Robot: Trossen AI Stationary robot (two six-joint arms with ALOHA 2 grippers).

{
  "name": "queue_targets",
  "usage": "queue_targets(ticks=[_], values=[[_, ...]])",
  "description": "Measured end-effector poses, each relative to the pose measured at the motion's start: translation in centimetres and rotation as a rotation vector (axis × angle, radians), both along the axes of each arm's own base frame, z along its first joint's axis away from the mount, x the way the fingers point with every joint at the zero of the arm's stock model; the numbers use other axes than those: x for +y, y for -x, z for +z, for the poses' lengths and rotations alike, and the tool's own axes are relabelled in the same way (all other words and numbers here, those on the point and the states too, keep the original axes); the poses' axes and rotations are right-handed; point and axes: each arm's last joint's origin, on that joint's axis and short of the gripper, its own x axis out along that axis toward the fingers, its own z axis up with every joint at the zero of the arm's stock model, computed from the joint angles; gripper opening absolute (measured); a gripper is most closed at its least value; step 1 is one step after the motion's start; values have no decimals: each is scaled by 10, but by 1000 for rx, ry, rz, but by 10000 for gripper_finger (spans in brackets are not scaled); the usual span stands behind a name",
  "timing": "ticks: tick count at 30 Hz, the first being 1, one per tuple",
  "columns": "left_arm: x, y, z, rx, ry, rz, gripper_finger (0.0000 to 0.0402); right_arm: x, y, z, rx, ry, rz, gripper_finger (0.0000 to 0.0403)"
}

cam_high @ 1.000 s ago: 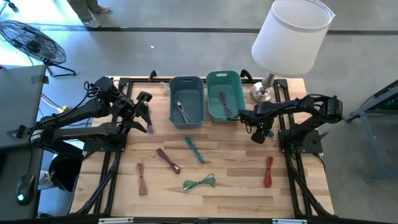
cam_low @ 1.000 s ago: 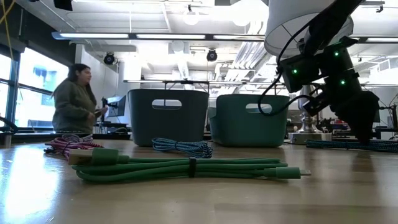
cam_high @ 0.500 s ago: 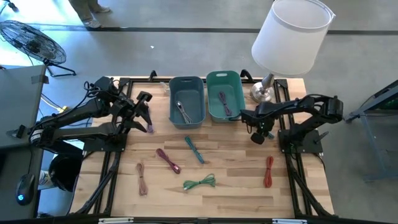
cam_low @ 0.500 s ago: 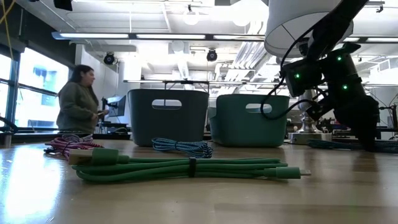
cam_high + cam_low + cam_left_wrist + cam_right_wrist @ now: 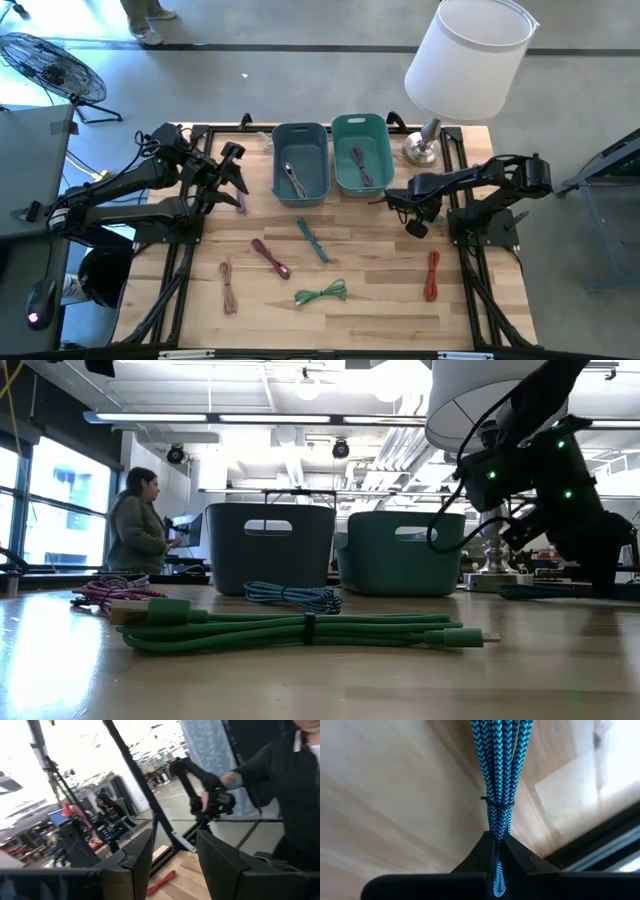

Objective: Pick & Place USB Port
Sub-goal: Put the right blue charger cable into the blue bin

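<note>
My right gripper [image 5: 415, 228] hangs low over the table's right side, in front of the teal bin [image 5: 362, 155], and is shut on a blue zigzag-braided cable bundle [image 5: 497, 765]. In the low view this cable [image 5: 560, 592] lies along the table at the right, under the gripper [image 5: 605, 575]. My left gripper [image 5: 238, 170] is raised at the table's left, open, with nothing between its fingers [image 5: 172, 855]. On the wood lie a maroon cable [image 5: 270, 257], a teal one [image 5: 312, 240], a green one [image 5: 322, 294], a red one [image 5: 432, 274] and a brownish one [image 5: 228, 285]. My right gripper pinches the blue cable bundle between its two fingers, on the short stretch [image 5: 496, 827] between the dark tie [image 5: 496, 806] and one looped end. The fingers come from above, slanting steeply down. The rest of the bundle runs away from the fingers, flat on the wood.
A grey-blue bin [image 5: 300, 163] and the teal bin stand side by side at the far edge, each with a cable inside. A lamp with a white shade [image 5: 468, 55] stands at the far right corner. A person [image 5: 140, 530] is in the room behind the table.
My right gripper has swung a little toward the table's right and near edge, staying low. My left gripper's wrist has turned slightly in place. The person in the background has shifted slightly.
</note>
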Motion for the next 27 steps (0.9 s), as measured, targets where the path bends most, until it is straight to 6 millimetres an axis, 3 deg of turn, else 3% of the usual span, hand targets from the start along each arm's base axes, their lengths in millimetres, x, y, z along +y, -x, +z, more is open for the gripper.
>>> queue_targets(ticks=[7, 13, 22, 27], values=[[1, -1, 0, -3, 17, 55, 150, 26, -15, 28, 26, 70, 30, 3], [2, -2, -3, 32, 36, 49, 150, 58, -22, 78, 90, 198, 33, 3], [5, -9, -12, 94, 40, 69, 150, 117, -47, 152, -451, 410, 201, 3], [10, -16, -17, 117, 52, 92, 150, 144, -59, 170, -718, 480, 369, 3]])
